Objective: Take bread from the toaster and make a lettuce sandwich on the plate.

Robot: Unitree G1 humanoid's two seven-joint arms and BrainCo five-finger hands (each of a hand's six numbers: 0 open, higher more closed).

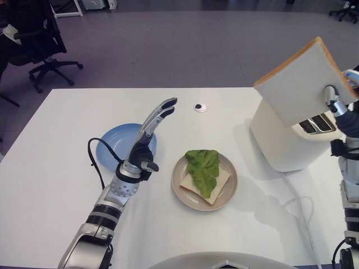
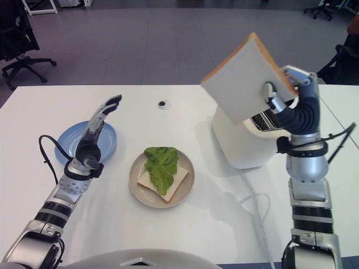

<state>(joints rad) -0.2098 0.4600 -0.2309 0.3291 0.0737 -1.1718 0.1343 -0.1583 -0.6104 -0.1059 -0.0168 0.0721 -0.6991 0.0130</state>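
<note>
My right hand [image 2: 291, 103] holds a white bread slice [image 2: 244, 78] up in the air, above the white toaster [image 2: 247, 140] at the right of the table. On the beige plate [image 1: 224, 196] in the middle lies another bread slice [image 1: 216, 188] with a green lettuce leaf [image 1: 203, 168] on top. My left hand [image 1: 151, 131] is raised over the table left of the plate, fingers stretched out and holding nothing.
A blue plate [image 1: 112, 147] lies behind my left hand. A small black-and-white disc [image 1: 199, 107] sits at the back of the white table [image 1: 67, 185]. The toaster's cable [image 1: 300, 213] runs along the table's right side. Office chairs [image 1: 39, 33] stand beyond.
</note>
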